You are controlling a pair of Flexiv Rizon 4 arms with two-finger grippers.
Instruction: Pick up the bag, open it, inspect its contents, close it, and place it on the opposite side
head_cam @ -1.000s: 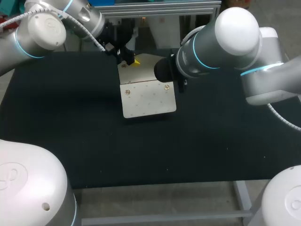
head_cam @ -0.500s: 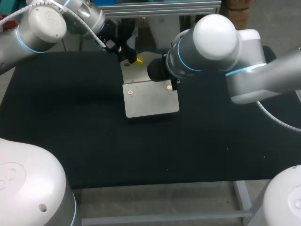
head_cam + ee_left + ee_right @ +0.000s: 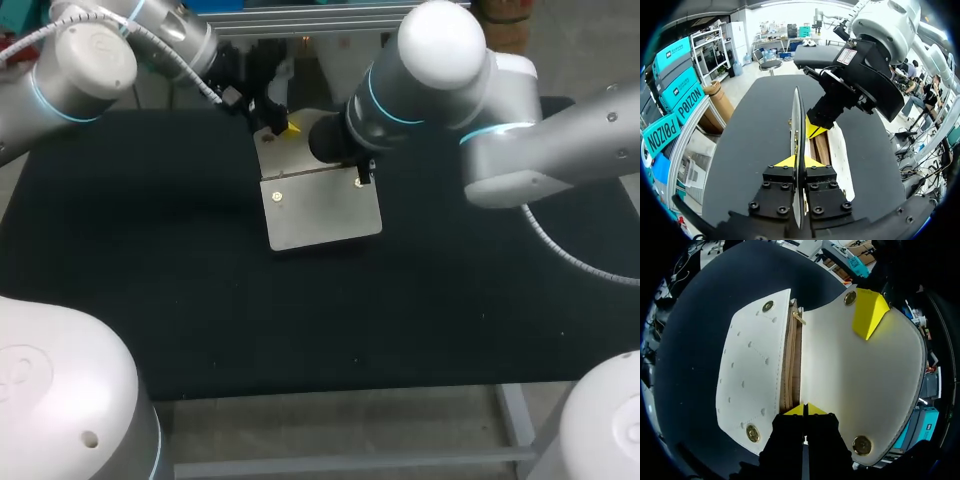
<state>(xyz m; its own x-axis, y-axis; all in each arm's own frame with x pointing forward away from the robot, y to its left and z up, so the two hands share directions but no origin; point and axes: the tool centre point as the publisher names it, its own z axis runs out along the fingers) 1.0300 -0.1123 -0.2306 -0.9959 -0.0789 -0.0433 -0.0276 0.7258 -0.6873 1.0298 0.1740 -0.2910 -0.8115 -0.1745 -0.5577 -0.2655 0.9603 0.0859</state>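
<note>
1 white bag [image 3: 325, 210] is laid at far centre of table [image 3: 150, 280], flap [image 3: 796, 125] raised on edge and pinched betw. left gripper [image 3: 798, 161] tips. Right gripper [image 3: 805, 409] tips are pressed narrow at mouth's right end; pinch not discernible. 4 snaps [image 3: 768, 306] counted. Bare mat near, left & right.

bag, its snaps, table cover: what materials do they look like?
bag: probably leather or faux leather, off-white, matte, with rows of stitch dots; cannot tell which.
snaps: brassy metal, glinting.
table cover: black matte fabric or foam, no shine.
</note>
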